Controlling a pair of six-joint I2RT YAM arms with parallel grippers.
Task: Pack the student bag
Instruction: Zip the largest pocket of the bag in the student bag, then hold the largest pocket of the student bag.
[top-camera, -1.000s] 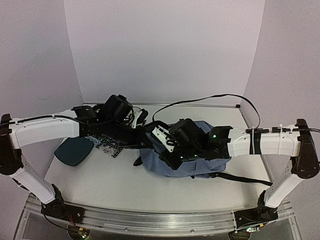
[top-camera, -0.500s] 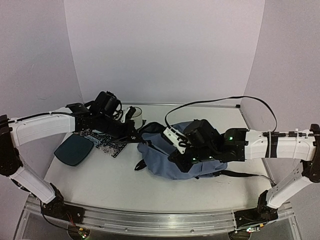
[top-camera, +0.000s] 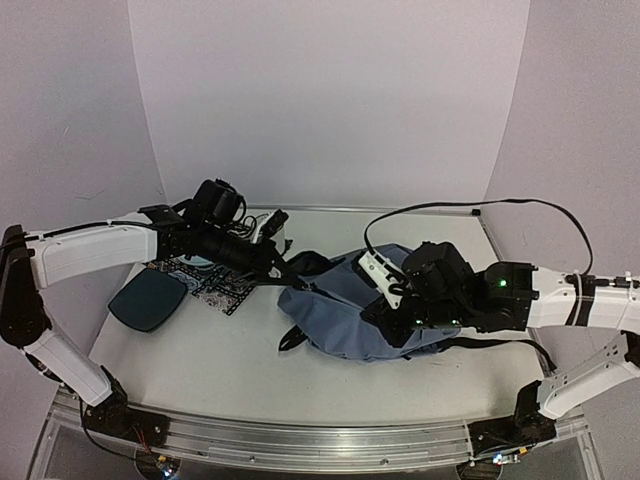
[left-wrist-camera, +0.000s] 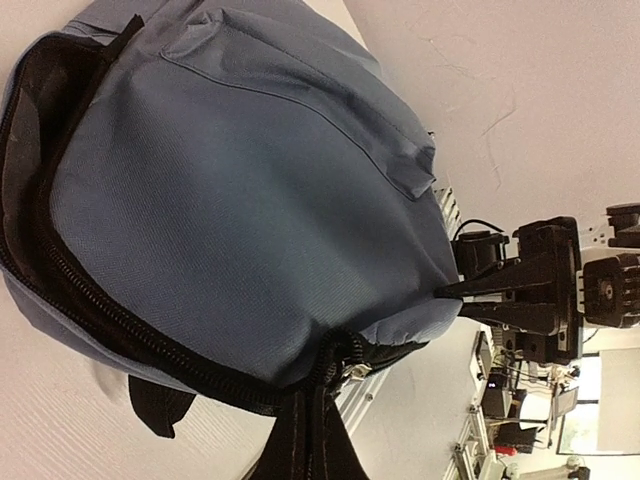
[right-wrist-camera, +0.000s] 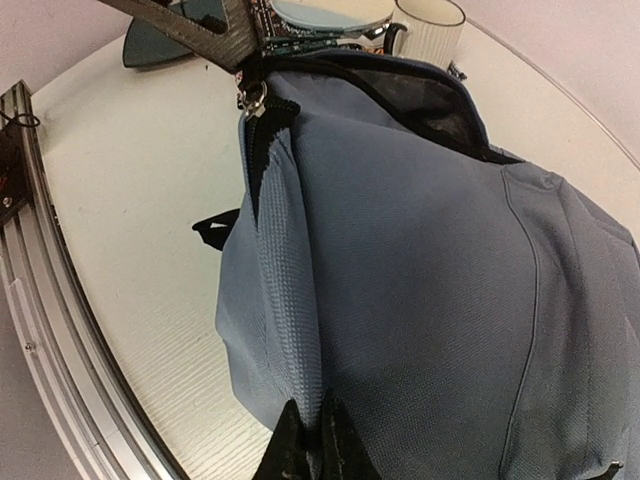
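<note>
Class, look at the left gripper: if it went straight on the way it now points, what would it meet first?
The student bag. The left gripper is shut on its zipper edge, so it would likely press into the blue fabric at once.

Student bag (right-wrist-camera: 420, 250): woven cloth, matt, fine visible weave. Zip pull (right-wrist-camera: 254, 100): shiny metal ring. Surface (right-wrist-camera: 130, 180): white, matt, faint linear grain. Mug (right-wrist-camera: 430, 35) at 12 o'clock: white, ribbed

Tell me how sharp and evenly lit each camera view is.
Top external: soft, even light, slightly hazy, faint shadow under the soft blue-grey fabric backpack. Left wrist: weave crisp, bright background patch blown out at lower right. Right wrist: wide-angle bends the metal table rail; fabric sharp.
</note>
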